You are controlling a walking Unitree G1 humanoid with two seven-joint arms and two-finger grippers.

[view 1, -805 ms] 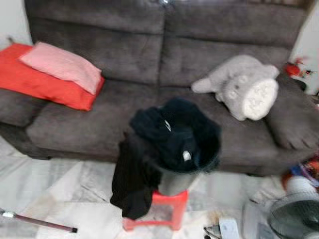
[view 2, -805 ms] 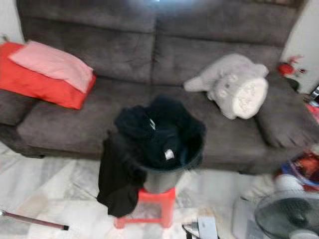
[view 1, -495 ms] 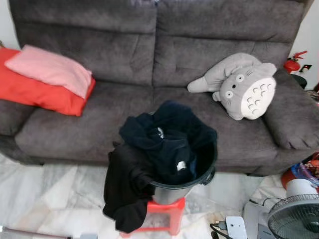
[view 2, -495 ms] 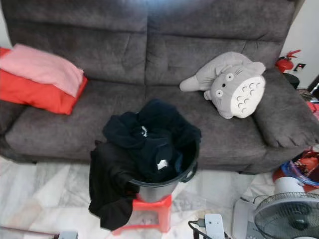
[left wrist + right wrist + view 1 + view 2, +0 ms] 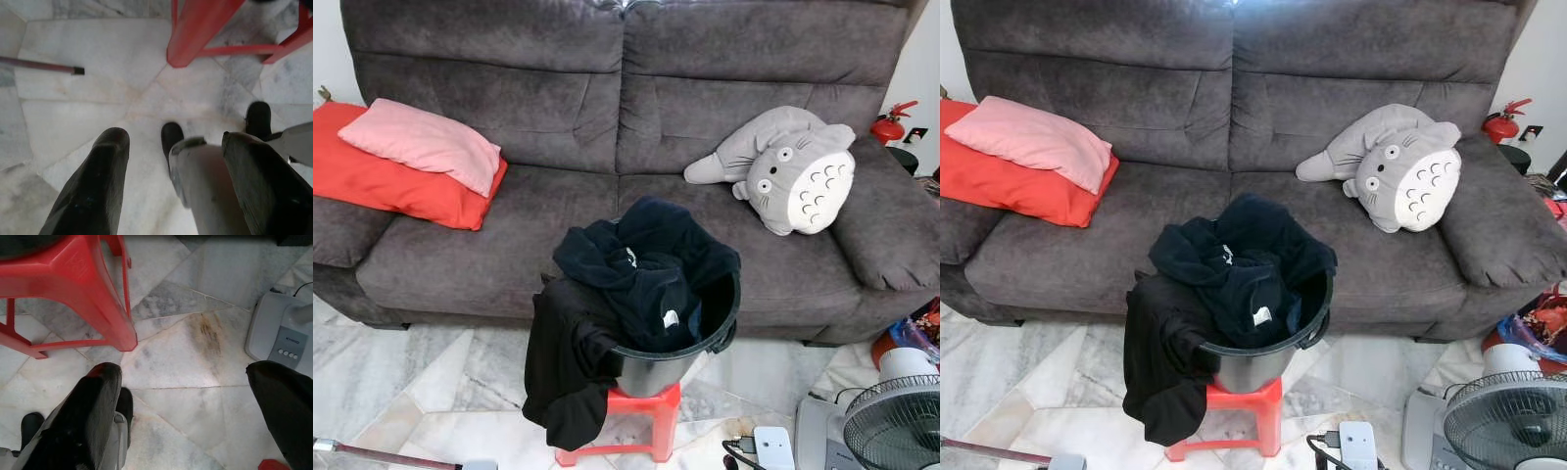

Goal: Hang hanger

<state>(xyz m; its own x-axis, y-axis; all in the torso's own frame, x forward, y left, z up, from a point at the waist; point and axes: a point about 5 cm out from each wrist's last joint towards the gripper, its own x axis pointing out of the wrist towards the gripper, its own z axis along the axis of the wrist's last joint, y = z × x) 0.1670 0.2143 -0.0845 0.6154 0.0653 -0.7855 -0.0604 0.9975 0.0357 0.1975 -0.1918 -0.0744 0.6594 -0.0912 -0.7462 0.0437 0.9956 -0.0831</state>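
Hanger: I cannot tell where it is, and no gripper has it. The left gripper [image 5: 176, 139] hangs low over the floor with its two black fingers spread apart and nothing between them. The right gripper [image 5: 186, 369] hangs the same way, spread wide and holding nothing. A moment ago the eye views were blurry and now they are sharp. The whole scene has slid a little, so the camera moved, and the things keep their places next to each other. The floor [image 5: 431, 382] is pale marble tile with grey streaks and a brown stain in front of the right gripper. A red plastic stool [image 5: 636, 411] stands just ahead of both grippers, between them. On it sits a black bucket [image 5: 720, 323] stuffed with black clothes [image 5: 636, 264] that spill down its side. A dark red pole [image 5: 39, 63] with a black tip lies on the floor ahead of the left gripper, out to its far side. A fan base [image 5: 279, 333] with a row of buttons sits near the right gripper's outer finger, and its small writing is too tiny to read. A white tag on the clothes is too small to read too. Further ahead of both grippers is a grey sofa [image 5: 509, 245] with a pink pillow [image 5: 426, 142] on a red cushion [image 5: 372, 181] and a grey Totoro plush toy [image 5: 793, 166].
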